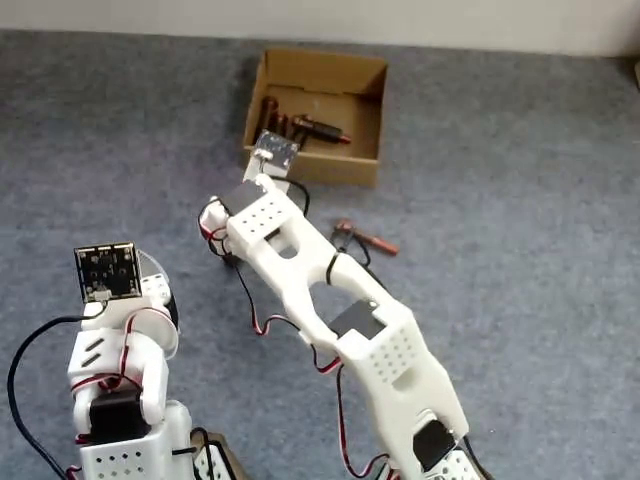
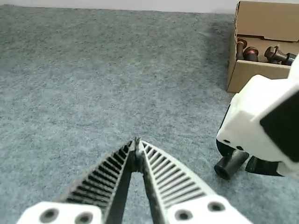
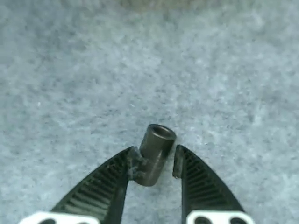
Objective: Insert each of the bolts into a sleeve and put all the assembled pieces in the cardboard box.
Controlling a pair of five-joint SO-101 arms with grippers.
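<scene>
A dark sleeve (image 3: 156, 151) lies on the grey carpet between the fingers of my right gripper (image 3: 154, 161). The gripper is open: one finger touches the sleeve, the other stands just apart from it. The left wrist view has the same sleeve (image 2: 230, 164) poking out from under the right arm's white body (image 2: 261, 121), close in front of the cardboard box (image 2: 254, 74). My left gripper (image 2: 136, 143) is shut and holds nothing, raised over bare carpet. A loose reddish bolt (image 1: 366, 238) lies on the carpet beside the right arm (image 1: 300, 260). The cardboard box (image 1: 318, 165) holds several assembled pieces (image 1: 305, 127).
Grey carpet covers the whole work surface. The left arm (image 1: 115, 350) stands at the near left, well away from the box. Red and black cables (image 1: 250, 300) hang between the two arms. Open carpet lies to the right of the box and the bolt.
</scene>
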